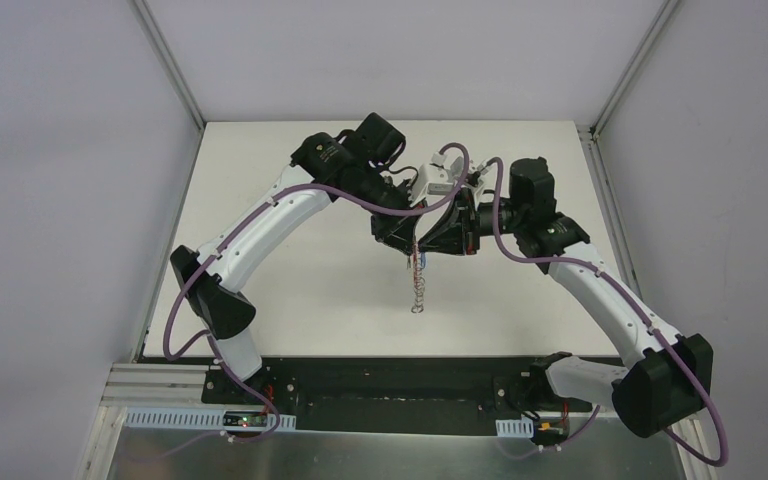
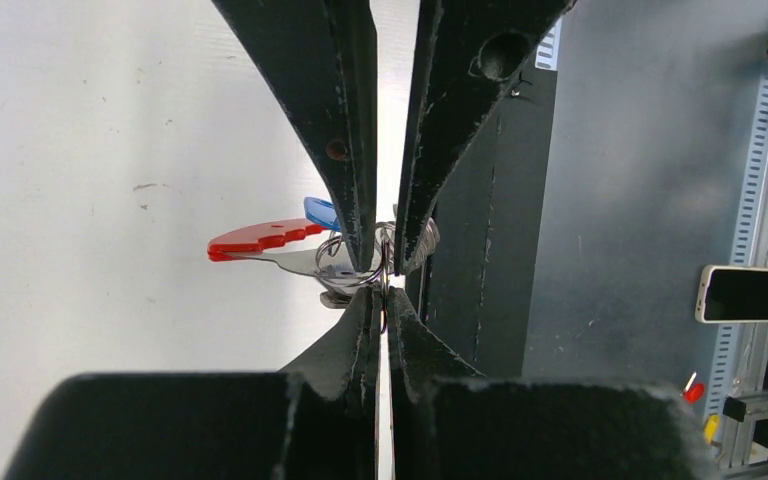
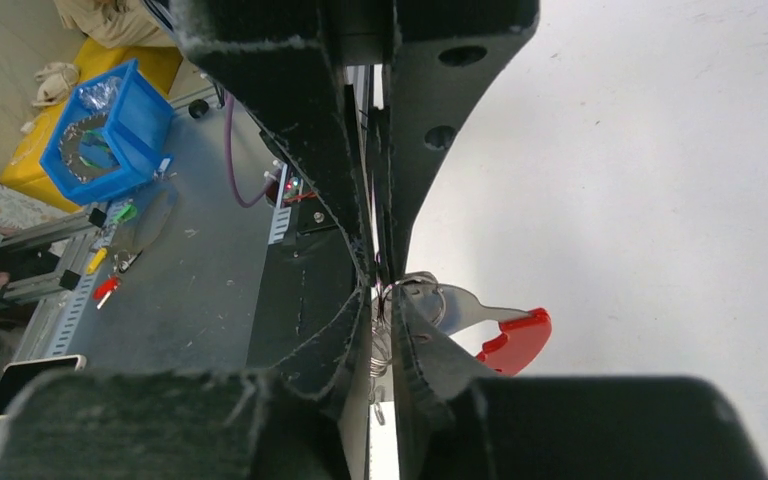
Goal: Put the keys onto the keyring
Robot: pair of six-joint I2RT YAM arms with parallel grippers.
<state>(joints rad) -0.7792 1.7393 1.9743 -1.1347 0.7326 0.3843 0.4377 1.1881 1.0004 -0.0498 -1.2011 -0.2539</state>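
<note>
Both grippers meet tip to tip above the middle of the table. My left gripper (image 1: 415, 238) (image 2: 385, 292) is shut on a thin wire ring of the keyring (image 2: 360, 266). Facing it, my right gripper (image 1: 424, 240) (image 3: 384, 292) is shut on the same cluster of rings, and the right gripper's fingers (image 2: 345, 150) reach down from the top of the left wrist view. A key's red head (image 2: 260, 239) (image 3: 516, 340) sticks out sideways on a silver blade. The keyring's chain (image 1: 417, 285) (image 3: 378, 352) hangs down toward the table. A blue key head (image 2: 320, 211) shows behind the red head. The silver key cannot be made out.
The white table (image 1: 290, 290) lies under the arms, with a black base plate (image 1: 390, 385) at its near edge. Off the table are a blue bin (image 3: 110, 130) and a phone (image 2: 740, 293). Metal frame posts (image 1: 170, 60) stand at the back corners.
</note>
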